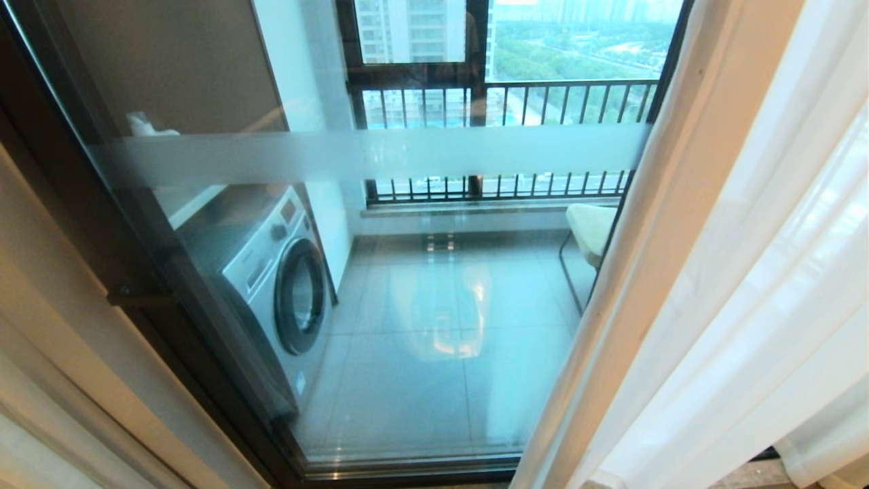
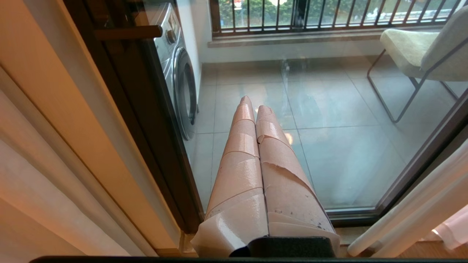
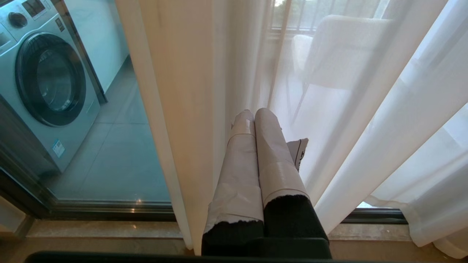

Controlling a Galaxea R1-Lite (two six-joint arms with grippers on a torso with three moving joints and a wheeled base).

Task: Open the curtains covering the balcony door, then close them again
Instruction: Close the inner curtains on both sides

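The curtains (image 1: 747, 272) hang bunched on the right of the balcony door (image 1: 407, 305), so most of the glass stands bare and the sheer panels cover only its right part. The right gripper (image 3: 254, 115) points at the folds with its taped fingers pressed together and nothing between them; the left gripper (image 2: 254, 104) is likewise clenched and empty, aimed at the bare glass near the dark frame (image 2: 146, 128). From where I stand the likeliest trouble is the cloth itself: it is thin and slippery-looking, and a closed pair of fingers pushed into it would probably slide off a fold or catch only the outer layer, dragging one pleat while the rest stays put. A pull taken low down may also just stretch the hem (image 3: 402, 223) sideways rather than run the panel along its rail, which is out of view. The fingers could tangle in the folds too, or tap the glass behind them, since the fabric hangs just in front of it. On the left, a thicker beige drape (image 1: 61, 326) lies close beside the left arm and could be snagged by mistake. Beyond the glass stand a washing machine (image 1: 271, 285) and a chair (image 2: 416, 47), both out on the balcony and no obstacle.
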